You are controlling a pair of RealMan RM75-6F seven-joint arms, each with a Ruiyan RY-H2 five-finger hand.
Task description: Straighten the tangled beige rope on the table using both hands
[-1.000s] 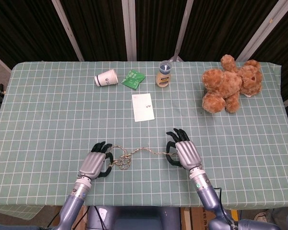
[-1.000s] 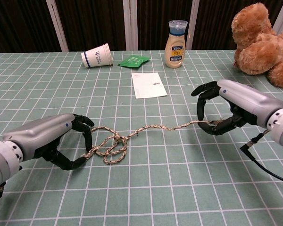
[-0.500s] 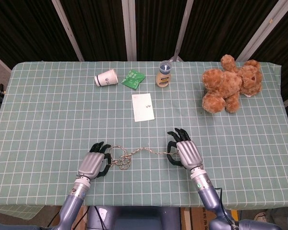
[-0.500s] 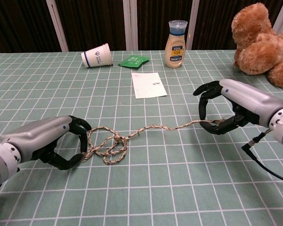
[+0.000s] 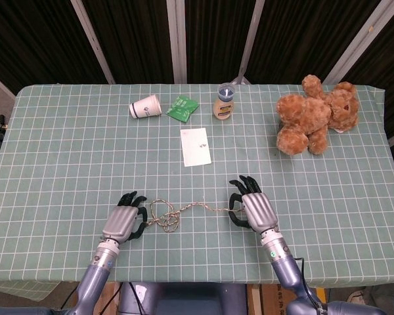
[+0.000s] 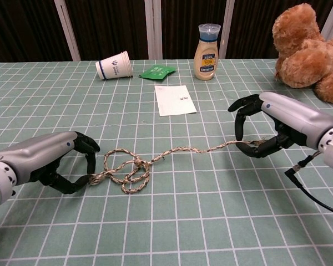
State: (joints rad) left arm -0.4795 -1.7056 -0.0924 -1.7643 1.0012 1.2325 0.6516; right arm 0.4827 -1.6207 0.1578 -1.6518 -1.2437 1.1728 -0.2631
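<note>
1. The beige rope lies on the near part of the green checked worktop, between the two hands.
2. Its left portion is bunched in loose tangled loops; from there a single strand runs rightward, slightly raised, to the right hand.
3. The left hand rests low on the worktop, its dark fingers curled and pinching the rope's left end against the thumb.
4. The right hand is held above the cloth, its upper fingers arched over while thumb and a lower finger pinch the rope's right end.
5. Along the far side stand a tipped paper cup, a green packet and a sauce bottle.
6. A white card lies mid-worktop.
7. A brown teddy bear sits at the far right.
</note>
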